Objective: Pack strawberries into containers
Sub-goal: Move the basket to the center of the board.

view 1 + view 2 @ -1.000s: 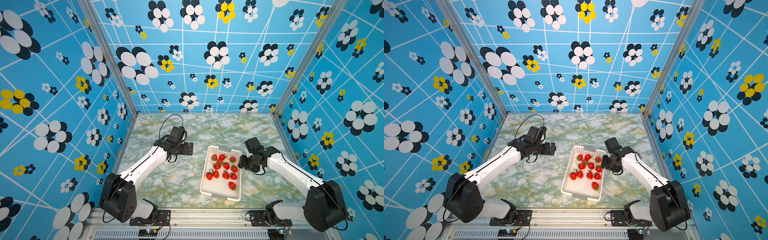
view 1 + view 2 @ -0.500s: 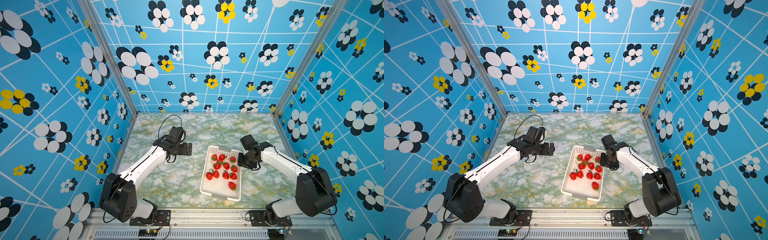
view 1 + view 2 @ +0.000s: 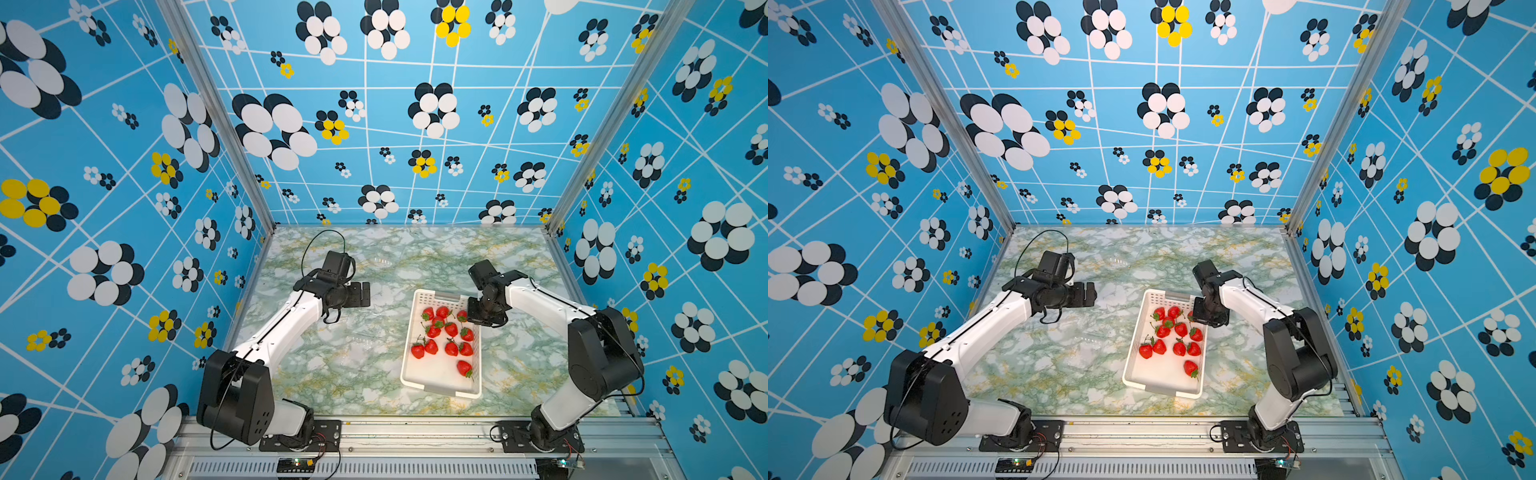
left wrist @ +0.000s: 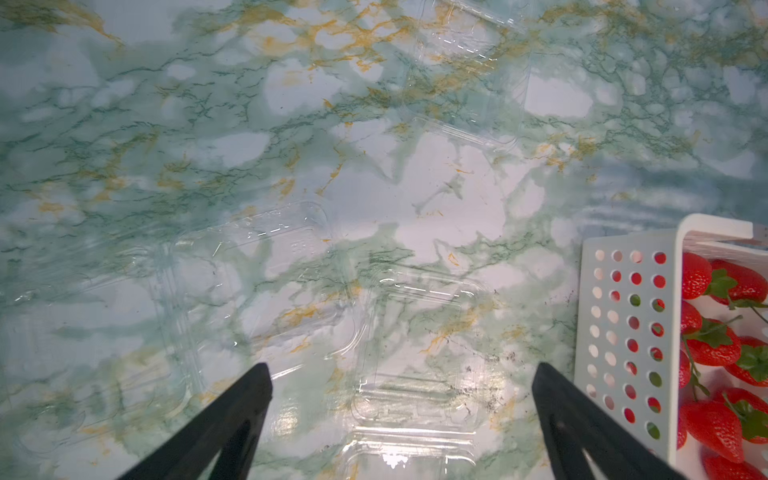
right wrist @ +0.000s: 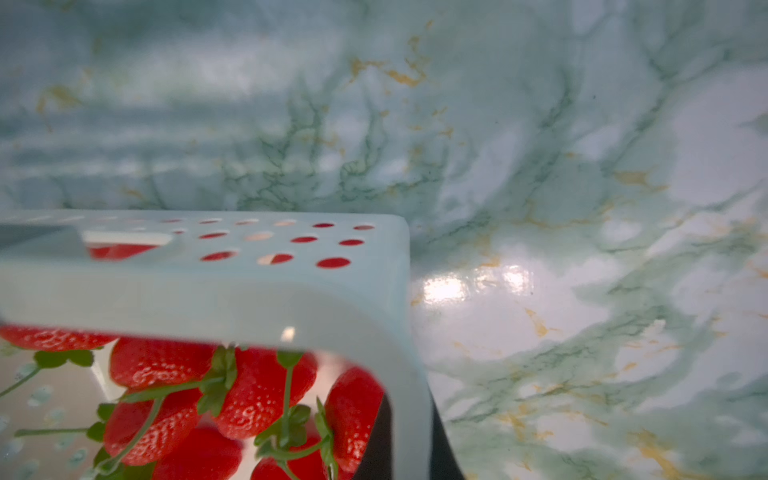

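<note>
We take the white basket [image 3: 434,374] as our landmark. It lies flat on the marbled tabletop [image 3: 332,374], nearer the right arm's side. Its near end stops short of the front rail [image 3: 415,428], and a strip of bare table separates it from the patterned side wall [image 3: 665,291].

The strawberries [image 3: 451,330] all sit inside the basket, crowded toward its far end, with one alone nearer the near end.

The right gripper [image 3: 473,319] is at the basket's far corner on the right arm's side. In the right wrist view its dark fingers [image 5: 380,436] pinch that corner's wall, one inside next to a berry and one outside, so the claw is closed on the basket.

The left gripper [image 3: 368,294] hovers on the other side of the basket, well apart from it, with its fingers [image 4: 249,395] spread fully and nothing between them.

The containers [image 4: 415,332] lie on the left arm's side of the basket and are hard to see against the marble. One is near the basket's perforated wall without touching it, another [image 4: 257,282] sits just beyond that one, and a third [image 4: 465,83] lies further off. They take up much of the open table that the left arm reaches over.

A small embossed mark on one container's floor [image 4: 299,247] is too faint for us to read.
</note>
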You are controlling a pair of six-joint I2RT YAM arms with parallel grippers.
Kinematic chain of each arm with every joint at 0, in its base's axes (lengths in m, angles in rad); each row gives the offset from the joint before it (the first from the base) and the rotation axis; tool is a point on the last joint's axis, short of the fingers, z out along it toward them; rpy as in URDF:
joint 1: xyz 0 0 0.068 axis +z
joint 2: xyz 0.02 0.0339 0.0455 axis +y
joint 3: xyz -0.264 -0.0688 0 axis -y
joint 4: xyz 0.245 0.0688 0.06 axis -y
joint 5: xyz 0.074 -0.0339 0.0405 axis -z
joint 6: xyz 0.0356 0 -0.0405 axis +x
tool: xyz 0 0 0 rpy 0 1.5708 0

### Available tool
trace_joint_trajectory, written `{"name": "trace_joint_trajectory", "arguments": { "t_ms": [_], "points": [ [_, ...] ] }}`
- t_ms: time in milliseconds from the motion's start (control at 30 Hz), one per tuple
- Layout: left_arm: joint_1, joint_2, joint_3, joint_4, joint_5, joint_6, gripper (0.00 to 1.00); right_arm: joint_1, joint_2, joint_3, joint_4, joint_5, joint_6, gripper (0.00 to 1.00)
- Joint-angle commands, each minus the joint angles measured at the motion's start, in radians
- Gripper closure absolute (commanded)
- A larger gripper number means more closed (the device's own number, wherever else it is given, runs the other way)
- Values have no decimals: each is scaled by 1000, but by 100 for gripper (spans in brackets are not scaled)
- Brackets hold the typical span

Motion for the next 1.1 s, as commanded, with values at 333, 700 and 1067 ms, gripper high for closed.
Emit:
{"name": "trace_joint_trajectory", "arguments": {
  "t_ms": [333, 700, 1067],
  "points": [
    [68, -1, 3, -27, 47, 18, 2, -46, 265, 348, -83, 78, -66, 100],
    [101, 51, 47, -19, 49, 19, 2, -188, 647, 922, -232, -40, -203, 100],
    [119, 125, 105, -14, 68, -6, 1, -259, 873, 1268, -189, -126, -100, 100]
  ]
}}
